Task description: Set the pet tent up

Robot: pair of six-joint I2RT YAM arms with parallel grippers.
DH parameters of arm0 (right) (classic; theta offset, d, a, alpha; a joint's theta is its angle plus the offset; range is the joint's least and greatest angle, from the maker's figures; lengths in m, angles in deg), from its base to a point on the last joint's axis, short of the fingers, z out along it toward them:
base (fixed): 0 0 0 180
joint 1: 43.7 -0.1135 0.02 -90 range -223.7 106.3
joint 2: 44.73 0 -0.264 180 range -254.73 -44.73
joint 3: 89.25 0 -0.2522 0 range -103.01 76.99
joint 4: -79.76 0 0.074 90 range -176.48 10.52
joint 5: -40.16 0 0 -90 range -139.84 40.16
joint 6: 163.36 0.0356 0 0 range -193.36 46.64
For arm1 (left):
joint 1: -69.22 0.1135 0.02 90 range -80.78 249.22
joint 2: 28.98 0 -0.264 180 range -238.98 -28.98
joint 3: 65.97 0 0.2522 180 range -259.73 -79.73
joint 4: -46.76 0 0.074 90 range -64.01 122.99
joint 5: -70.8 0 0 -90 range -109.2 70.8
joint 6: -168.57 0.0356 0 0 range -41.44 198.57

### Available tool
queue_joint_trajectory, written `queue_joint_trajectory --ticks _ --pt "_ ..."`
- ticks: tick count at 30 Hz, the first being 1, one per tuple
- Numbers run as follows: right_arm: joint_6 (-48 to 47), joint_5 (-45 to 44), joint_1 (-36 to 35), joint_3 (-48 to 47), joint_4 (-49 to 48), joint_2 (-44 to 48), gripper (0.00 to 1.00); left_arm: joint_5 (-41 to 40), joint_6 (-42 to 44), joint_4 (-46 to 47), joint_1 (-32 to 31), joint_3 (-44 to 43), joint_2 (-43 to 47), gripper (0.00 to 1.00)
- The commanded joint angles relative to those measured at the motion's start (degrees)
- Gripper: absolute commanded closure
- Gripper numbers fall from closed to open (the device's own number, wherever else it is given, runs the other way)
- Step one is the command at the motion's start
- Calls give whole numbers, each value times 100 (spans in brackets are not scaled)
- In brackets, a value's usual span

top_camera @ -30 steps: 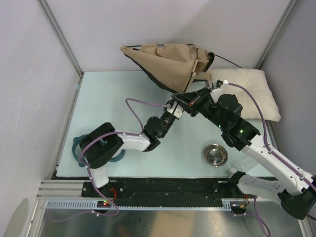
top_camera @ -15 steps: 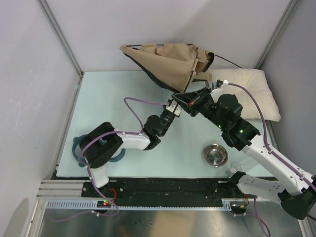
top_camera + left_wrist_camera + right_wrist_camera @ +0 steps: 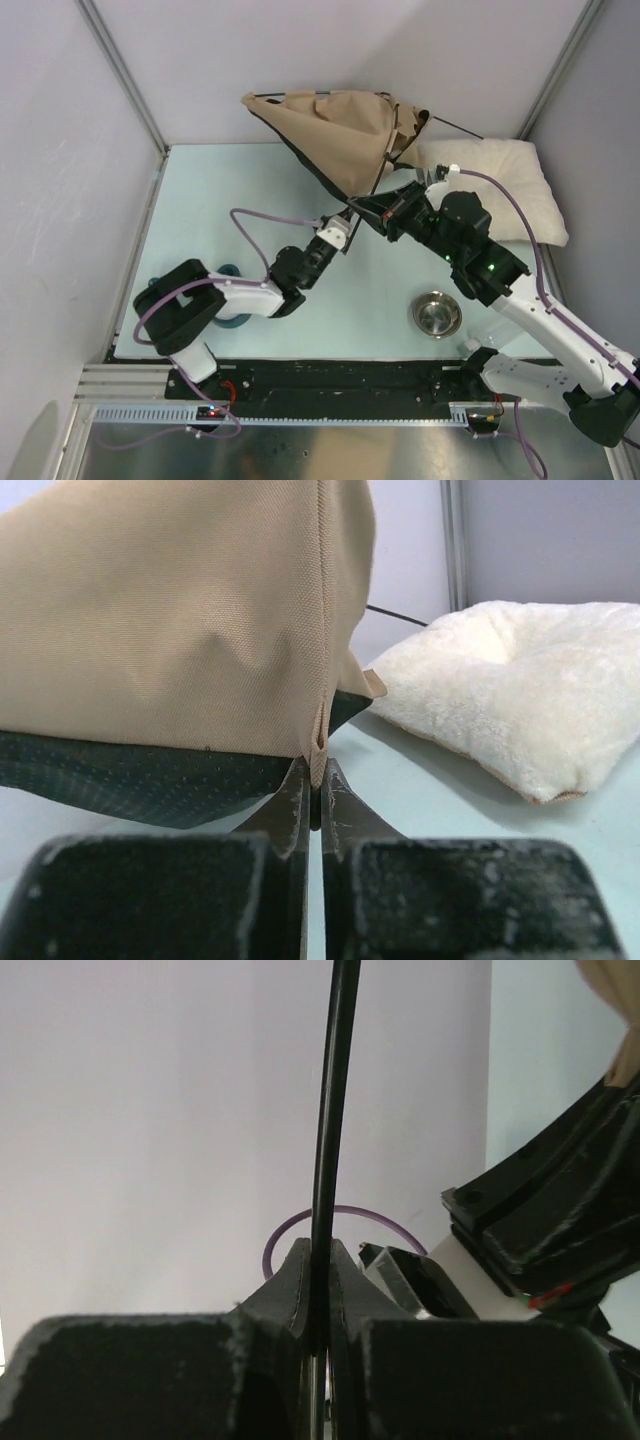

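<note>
The pet tent [image 3: 335, 130] is a tan fabric cone with black edging, leaning at the back of the table with its point facing the arms. In the left wrist view its tan cloth [image 3: 180, 620] fills the upper left, above the dark lining. My left gripper [image 3: 317, 780] is shut on a small tan seam tab at the tent's lower corner. From above, the left gripper [image 3: 346, 213] meets that corner. My right gripper [image 3: 320, 1260] is shut on a thin black pole [image 3: 332, 1100] that runs straight up between its fingers. In the top view the right gripper [image 3: 368, 207] sits just right of the left one.
A cream pillow [image 3: 500, 185] lies at the back right, close behind the tent, and also shows in the left wrist view as the pillow [image 3: 500, 690]. A steel bowl [image 3: 437, 314] stands near the right arm. A teal object [image 3: 229, 270] lies partly under the left arm.
My left gripper went from open to shut on the tent's corner tab. The left arm's base and elbow swung left. The right gripper kept its hold on the pole.
</note>
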Motion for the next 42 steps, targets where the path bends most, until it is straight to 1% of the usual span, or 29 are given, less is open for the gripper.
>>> queue_joint_trajectory --ticks 1,4,7,11,17,21,24,28,31,35,42 --pt "-285 -121 263 -37 -3 285 100 161 -264 1283 27 592 668 100" --pt "-497 -144 329 -12 160 394 100 209 -317 1276 28 968 1003 100" --pt "-866 -580 331 17 370 487 100 264 -397 1267 10 1268 1364 100" --pt "-1297 -1083 302 62 335 462 100 311 -383 1109 -94 1611 1835 100" --pt "-1709 -1611 164 72 19 130 100 416 -315 311 -303 1961 2511 100" --pt "-1879 -2029 -164 68 -355 -97 100 569 -300 -431 -467 2039 2889 100" --pt "-1860 -2190 -382 67 -438 -243 100 675 -307 -943 -535 2078 3117 100" --pt "-1817 -2339 -717 68 -463 -401 100 772 -344 -1299 -595 2170 3344 100" --pt "-1891 -2464 -893 65 -527 -508 100 752 -366 -1457 -757 2242 3483 100" --pt "-1947 -2605 -982 43 -538 -630 100 714 -460 -1651 -976 2358 3719 100" --pt "-2221 -2815 -1067 -102 -701 -712 100 939 -572 -2413 -1212 2489 4352 100"
